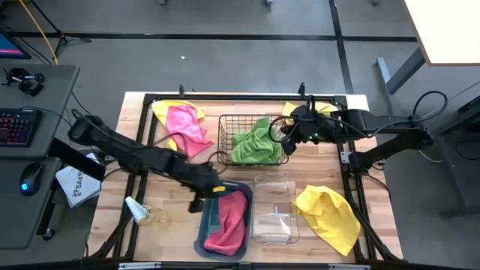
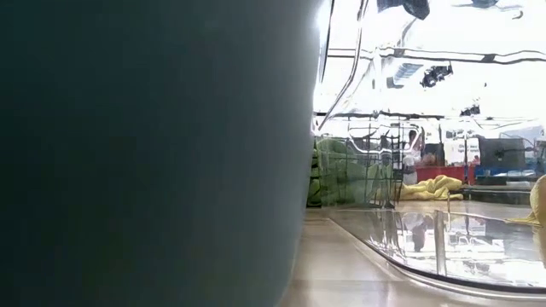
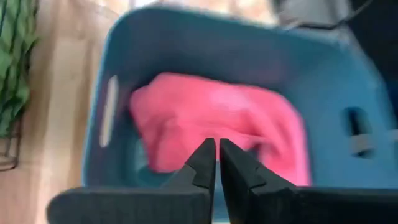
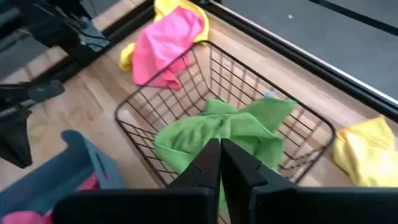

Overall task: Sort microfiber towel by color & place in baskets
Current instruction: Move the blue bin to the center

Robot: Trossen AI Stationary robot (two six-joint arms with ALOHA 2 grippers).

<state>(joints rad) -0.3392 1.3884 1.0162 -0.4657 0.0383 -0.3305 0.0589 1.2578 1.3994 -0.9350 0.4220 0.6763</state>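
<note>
Hovering pressed-together left pincer above pink towel in teal bin; right pincer likewise over green towel.

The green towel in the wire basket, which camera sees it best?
The right wrist view: the green towel fills the middle of the wire basket, mostly unobstructed. The high view shows it smaller, the left wrist view only an edge, the low view a distant green patch.

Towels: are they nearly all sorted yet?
About halfway. A pink towel lies in the teal bin and a green towel in the wire basket. Both grippers, left and right, are shut and empty. The clear bin holds no towel; another pink towel and yellow towels remain on the table.
</note>
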